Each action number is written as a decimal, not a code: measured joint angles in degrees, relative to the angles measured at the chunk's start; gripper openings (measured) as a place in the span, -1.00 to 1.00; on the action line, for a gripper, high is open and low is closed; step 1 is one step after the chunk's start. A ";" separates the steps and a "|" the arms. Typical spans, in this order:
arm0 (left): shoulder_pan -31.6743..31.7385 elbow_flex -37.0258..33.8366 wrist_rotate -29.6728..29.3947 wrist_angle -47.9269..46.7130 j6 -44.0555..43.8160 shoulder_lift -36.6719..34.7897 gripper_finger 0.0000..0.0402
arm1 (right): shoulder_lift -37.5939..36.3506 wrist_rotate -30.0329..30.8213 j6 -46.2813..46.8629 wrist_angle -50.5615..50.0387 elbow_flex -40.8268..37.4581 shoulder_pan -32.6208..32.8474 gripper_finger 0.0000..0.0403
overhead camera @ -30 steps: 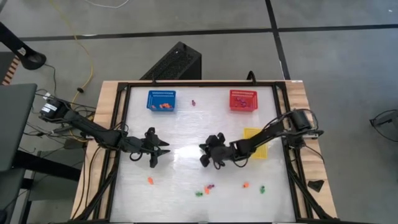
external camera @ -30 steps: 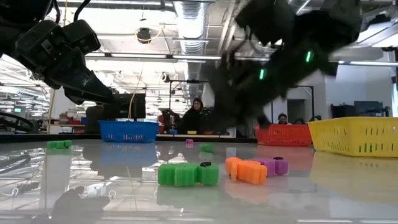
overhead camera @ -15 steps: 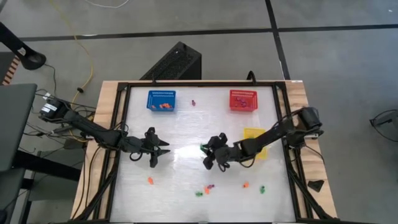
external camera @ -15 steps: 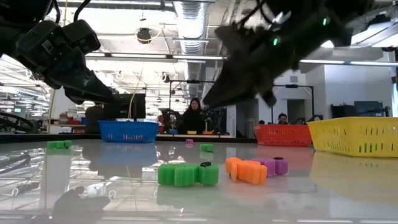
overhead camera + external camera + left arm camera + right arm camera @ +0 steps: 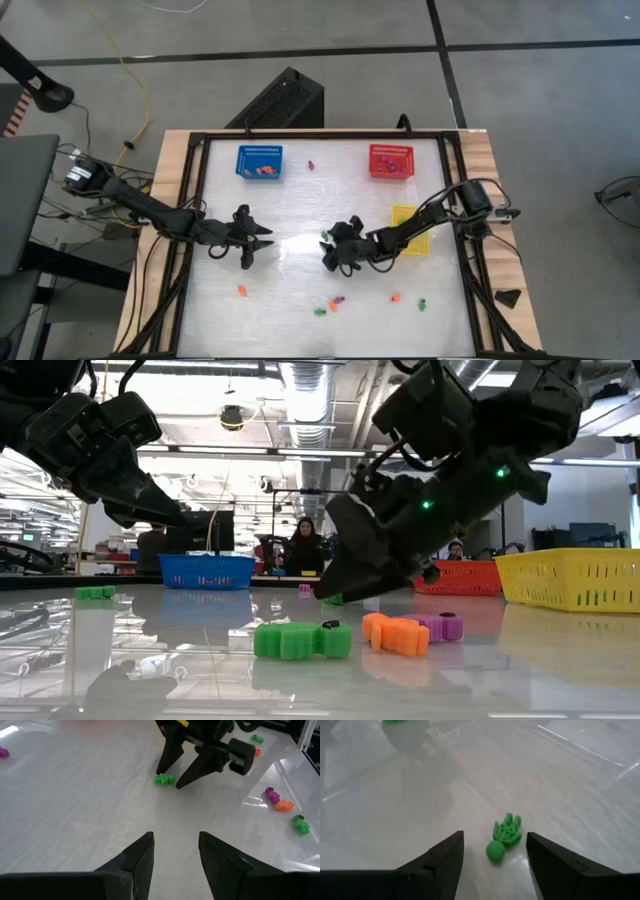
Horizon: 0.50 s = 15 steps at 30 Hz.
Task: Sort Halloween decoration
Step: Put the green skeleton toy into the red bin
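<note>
Since a second ago my right claw [image 5: 492, 851] has spread wide, low over a green trinket [image 5: 504, 835] mid-counter [image 5: 300, 215]; left claw [image 5: 175, 851] hovers parted. No readable writing.

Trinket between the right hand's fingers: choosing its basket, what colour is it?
Green, clearest in the right wrist view.

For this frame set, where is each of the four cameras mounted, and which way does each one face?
High: overhead, straight down on the table, both arms in view.
Low: table height, level across toward the room; both arms drop in from above.
Left wrist: on the left arm, past its open left gripper toward the right gripper.
Right wrist: past its own open fingers at the green trinket.
Both wrist views share that green trinket.
</note>
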 joint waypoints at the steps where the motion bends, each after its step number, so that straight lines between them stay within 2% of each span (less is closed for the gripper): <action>1: 0.02 0.00 0.00 -0.11 0.02 0.00 -0.28 | 0.60 0.06 0.05 0.18 0.04 0.02 0.23; 9: -0.01 0.00 -0.05 -0.59 -0.04 0.02 -0.28 | 3.88 3.30 2.83 0.83 0.30 0.11 0.19; 12: 0.00 0.00 -0.06 -0.61 -0.04 0.02 -0.28 | 3.91 3.63 2.83 0.91 0.20 0.11 0.04; 15: 0.02 0.00 -0.08 -0.69 -0.04 0.02 -0.28 | 3.93 3.73 2.91 0.48 0.14 0.11 -0.21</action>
